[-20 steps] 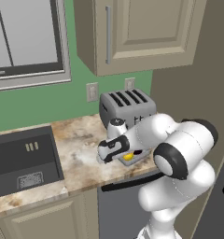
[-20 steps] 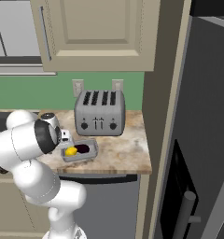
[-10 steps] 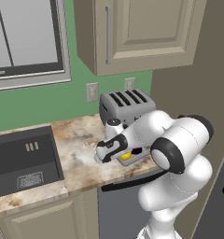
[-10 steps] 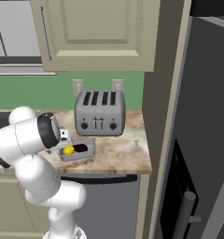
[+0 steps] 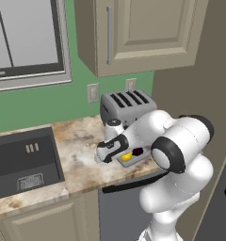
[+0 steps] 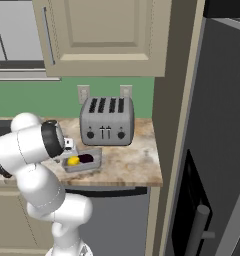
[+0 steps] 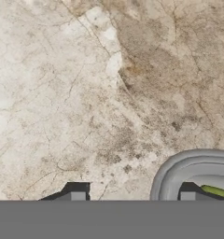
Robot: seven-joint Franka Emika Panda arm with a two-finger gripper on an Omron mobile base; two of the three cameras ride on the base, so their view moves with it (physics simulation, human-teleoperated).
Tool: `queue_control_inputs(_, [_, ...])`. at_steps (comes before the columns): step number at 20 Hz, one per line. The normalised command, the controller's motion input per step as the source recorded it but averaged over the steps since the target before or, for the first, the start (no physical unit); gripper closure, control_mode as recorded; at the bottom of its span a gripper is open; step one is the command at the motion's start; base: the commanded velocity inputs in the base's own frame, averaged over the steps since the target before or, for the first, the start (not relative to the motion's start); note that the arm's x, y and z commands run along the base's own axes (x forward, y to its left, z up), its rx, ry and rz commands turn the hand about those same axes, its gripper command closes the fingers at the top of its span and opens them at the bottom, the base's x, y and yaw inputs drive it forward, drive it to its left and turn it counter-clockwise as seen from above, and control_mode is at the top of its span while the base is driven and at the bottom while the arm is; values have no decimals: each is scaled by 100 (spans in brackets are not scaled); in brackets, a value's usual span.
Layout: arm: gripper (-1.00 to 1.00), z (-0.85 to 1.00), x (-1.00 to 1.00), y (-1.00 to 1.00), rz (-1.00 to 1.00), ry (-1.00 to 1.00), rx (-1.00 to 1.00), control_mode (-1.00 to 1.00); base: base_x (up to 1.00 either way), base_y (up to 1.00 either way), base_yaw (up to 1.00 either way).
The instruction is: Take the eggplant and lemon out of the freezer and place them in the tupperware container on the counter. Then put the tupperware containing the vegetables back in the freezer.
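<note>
**Ana:** Left base view first: the lemon (image 5: 126, 156) and the eggplant (image 5: 138, 151) both sit inside the tupperware container (image 5: 144, 156), on the counter (image 5: 82, 141) just in front of the toaster (image 5: 126, 104). So the first half looks done.

**Ben:** And the gripper (image 5: 101, 156)?

**Ana:** Low at the container's left end. From here I cannot tell how its jaws stand.

**Ben:** Right base view, then. Lemon (image 6: 72, 161) and eggplant (image 6: 85, 159) side by side in the tray, arm bent over its left end. The freezer (image 6: 219, 150) stands well apart to the right.

**Ana:** Hand view: one fingertip is outside the container's rounded rim (image 7: 179, 163), the other inside, so the jaws straddle the wall, part open, not clamped that I can see.

**Ben:** My read: grasping the tray is the step in hand; carrying it into the freezer is left.
</note>
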Motion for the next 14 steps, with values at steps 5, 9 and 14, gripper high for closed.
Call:
queue_control_inputs(5, [100,0,0,-7,0,0,0,-100,0,0,0])
queue_control_inputs(9, [100,0,0,-9,0,0,1,-100,0,0,0])
queue_control_inputs(14, [100,18,-4,-46,10,0,17,-100,0,0,0])
